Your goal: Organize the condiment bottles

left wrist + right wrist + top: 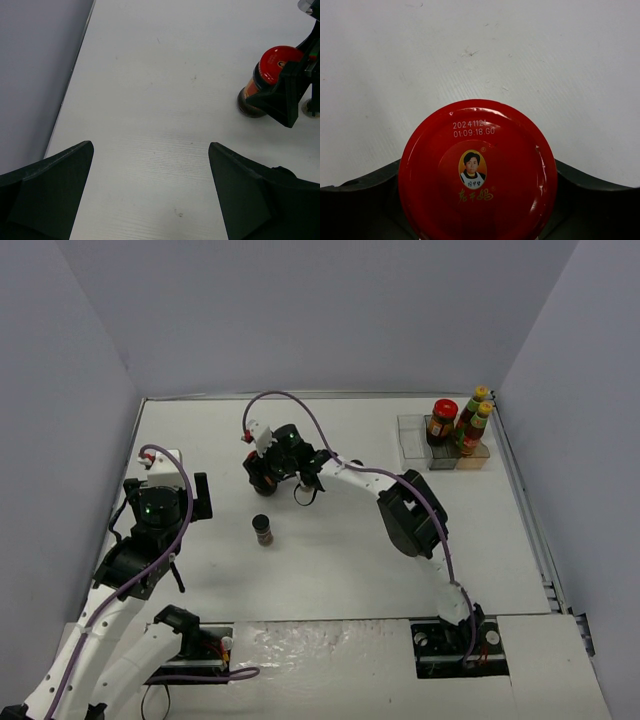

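Observation:
A red-lidded jar (476, 131) stands on the white table left of centre, also seen as the red-lidded jar (272, 62) in the left wrist view. My right gripper (478, 172) reaches over it, one black finger pressed to each side of the lid, shut on the jar. A tiny black-capped jar (262, 530) stands alone in front of it. At the back right a second red-lidded jar (444, 420) and two yellow-capped bottles (481, 405) stand in the tray (410, 435). My left gripper (150, 150) hovers open over bare table at the left.
The left wall (35, 75) runs close beside my left gripper. The right arm (405, 515) stretches across the middle of the table. Walls close in the back and both sides.

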Robot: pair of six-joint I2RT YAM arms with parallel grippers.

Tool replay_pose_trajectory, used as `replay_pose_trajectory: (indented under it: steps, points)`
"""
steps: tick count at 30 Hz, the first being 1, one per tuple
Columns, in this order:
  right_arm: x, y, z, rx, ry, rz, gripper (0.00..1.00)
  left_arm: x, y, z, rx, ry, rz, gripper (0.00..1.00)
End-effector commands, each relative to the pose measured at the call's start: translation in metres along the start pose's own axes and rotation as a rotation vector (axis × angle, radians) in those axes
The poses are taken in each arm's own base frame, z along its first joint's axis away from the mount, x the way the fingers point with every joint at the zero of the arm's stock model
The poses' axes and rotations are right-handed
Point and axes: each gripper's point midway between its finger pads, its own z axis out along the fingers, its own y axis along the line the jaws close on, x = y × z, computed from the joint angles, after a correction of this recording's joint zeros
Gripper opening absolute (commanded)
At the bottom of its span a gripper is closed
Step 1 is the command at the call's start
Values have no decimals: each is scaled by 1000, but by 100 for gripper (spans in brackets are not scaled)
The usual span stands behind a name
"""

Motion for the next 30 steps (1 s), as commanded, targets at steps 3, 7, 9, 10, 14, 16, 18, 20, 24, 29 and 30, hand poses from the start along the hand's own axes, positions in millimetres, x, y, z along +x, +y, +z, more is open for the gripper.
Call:
replay_pose_trajectory:
  steps: [3, 7, 9, 10, 14, 16, 18, 20, 24, 29, 30]
  points:
    - [-207, -26, -136, 163, -483, -115, 0, -21, 0, -1, -2, -65, -32, 97]
    - [-228, -65, -193, 280, -541, -76, 0, -22, 1, -2, -2, -69, -33, 97]
    - [-226, -88, -217, 344, -548, -53, 0, -22, 1, -2, -3, -69, -33, 97]
    - [-220, -104, -231, 389, -545, -37, 0, -22, 1, -2, -4, -69, -33, 97]
    - [-189, -150, -275, 528, -516, 37, 0, -22, 1, -2, -2, -68, -33, 97]
    - [-160, -184, -300, 612, -488, 100, 0, -22, 1, -2, 1, -68, -34, 97]
    - [-130, -214, -324, 699, -453, 162, 0, -22, 1, -2, 0, -68, -35, 97]
    - [-100, -247, -354, 806, -425, 227, 0, -22, 0, -2, 5, -68, -34, 97]
    - [-50, -280, -389, 924, -386, 313, 0, -23, 0, -2, 6, -68, -36, 97]
    - [-5, -307, -398, 985, -345, 392, 0, -23, 0, -2, 5, -69, -35, 97]
    - [0, -310, -398, 990, -341, 397, 0, -23, 0, -2, 5, -68, -35, 97]
